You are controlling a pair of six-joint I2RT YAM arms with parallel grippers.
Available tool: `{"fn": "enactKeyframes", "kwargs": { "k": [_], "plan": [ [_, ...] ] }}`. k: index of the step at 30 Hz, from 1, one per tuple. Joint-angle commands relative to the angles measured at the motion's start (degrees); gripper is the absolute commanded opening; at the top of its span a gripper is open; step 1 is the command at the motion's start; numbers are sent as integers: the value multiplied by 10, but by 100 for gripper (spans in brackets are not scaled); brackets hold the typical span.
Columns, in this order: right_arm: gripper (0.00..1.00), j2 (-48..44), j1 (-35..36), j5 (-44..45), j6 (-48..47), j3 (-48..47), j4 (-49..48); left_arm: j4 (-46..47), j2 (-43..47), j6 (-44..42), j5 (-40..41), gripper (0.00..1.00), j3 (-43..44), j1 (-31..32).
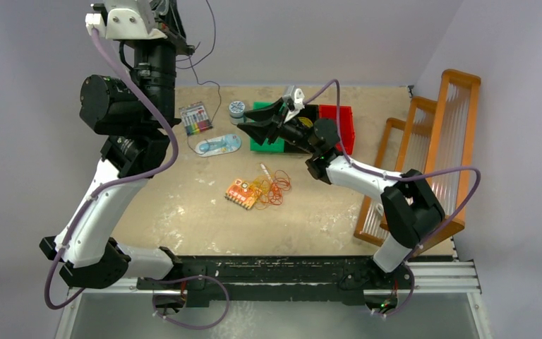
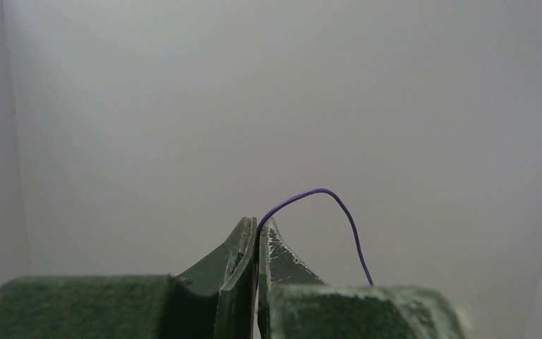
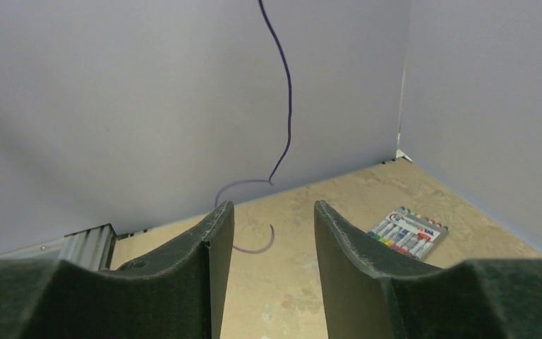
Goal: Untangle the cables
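1 thin purple wire [image 2: 324, 192] held aloft; I judge most of the untangling remains.
Mid-table, the tangle of thin yellow and orange-red wire loops [image 1: 272, 187] lies knotted, touching the small orange circuit board [image 1: 241, 193]. Farther off, my right gripper [image 3: 274, 212] stands spread and empty. Far left and high, my left gripper [image 2: 257, 229] pinches the purple wire.

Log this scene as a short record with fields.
left gripper: raised high, fingers shut on the purple cable
purple cable: hangs down from those fingers, apparently clear of the tangle
right gripper: fingers open, nothing between them
tangle: orange and yellow loops on the table, beside the circuit board
progress: tangle not yet separated
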State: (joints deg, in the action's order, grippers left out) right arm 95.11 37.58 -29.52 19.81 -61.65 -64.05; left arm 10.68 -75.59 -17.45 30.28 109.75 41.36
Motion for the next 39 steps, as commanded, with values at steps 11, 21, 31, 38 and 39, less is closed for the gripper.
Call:
{"fn": "enactKeyframes", "kwargs": {
  "k": [11,21,31,38,39],
  "plan": [
    [76,11,0,-33,29,-45,-72,9,8,13,-9,0,-4,-2],
    [0,41,0,-49,42,-91,-66,2,11,17,-6,0,-7,-2],
    [0,-38,-1,64,-34,-67,102,-16,23,51,68,0,-95,-1],
    [0,-127,-19,157,-71,-23,205,-41,6,133,72,0,-186,-2],
    [0,-140,-21,168,-79,-17,218,-42,4,142,73,0,-198,-1]
  ]
}}
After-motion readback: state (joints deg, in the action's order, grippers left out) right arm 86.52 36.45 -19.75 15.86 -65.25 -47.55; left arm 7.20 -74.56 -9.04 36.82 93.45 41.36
